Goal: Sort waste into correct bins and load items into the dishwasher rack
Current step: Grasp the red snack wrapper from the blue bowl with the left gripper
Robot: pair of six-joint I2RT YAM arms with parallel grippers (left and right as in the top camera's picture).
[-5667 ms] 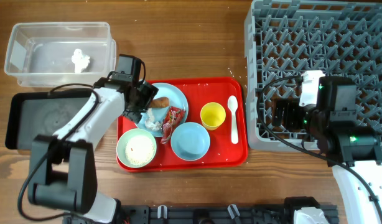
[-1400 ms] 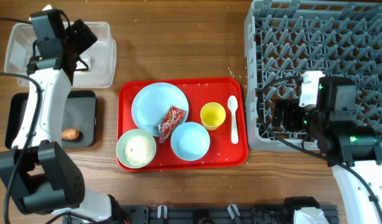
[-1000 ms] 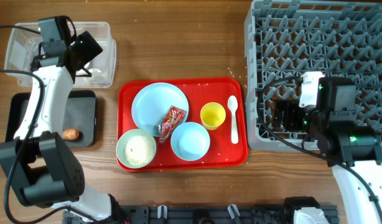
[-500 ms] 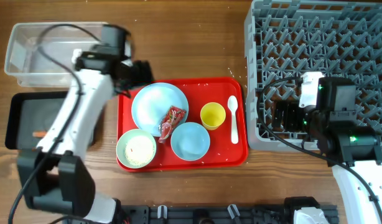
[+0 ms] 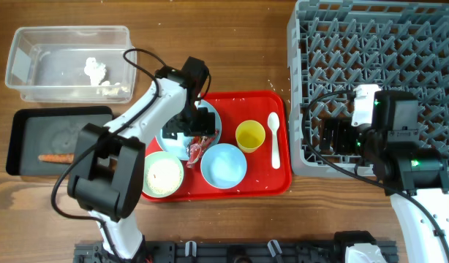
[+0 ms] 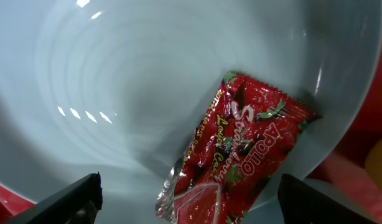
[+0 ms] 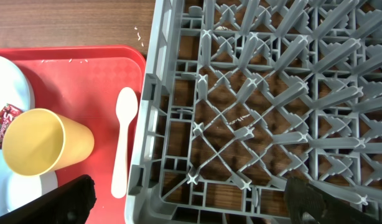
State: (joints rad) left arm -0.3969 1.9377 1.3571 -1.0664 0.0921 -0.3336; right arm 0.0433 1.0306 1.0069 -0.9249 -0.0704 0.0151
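My left gripper [image 5: 197, 126] is open and low over the pale-blue plate [image 5: 168, 142] on the red tray. In the left wrist view the red printed wrapper [image 6: 241, 149] lies on the plate [image 6: 147, 74] between my open fingertips [image 6: 188, 205]; in the overhead view the wrapper [image 5: 202, 140] shows beside the gripper. A white tissue [image 5: 95, 69] lies in the clear tub [image 5: 34, 44]. The carrot piece [image 5: 53, 157] lies in the black tray [image 5: 23, 120]. My right gripper [image 5: 334, 135] is open and empty over the grey rack's [image 5: 385, 58] front-left corner.
On the red tray [image 5: 279, 179] stand a pale-green bowl holding rice [image 5: 164, 175], a pale-blue bowl [image 5: 224, 165], a yellow cup [image 5: 250, 135] and a white spoon [image 5: 273, 139]. The right wrist view shows the cup [image 7: 45, 143], spoon [image 7: 122, 143] and rack [image 7: 272, 93].
My left arm has swung from the clear tub at the far left to the plate on the red tray, over the wrapper. The right arm has not moved.
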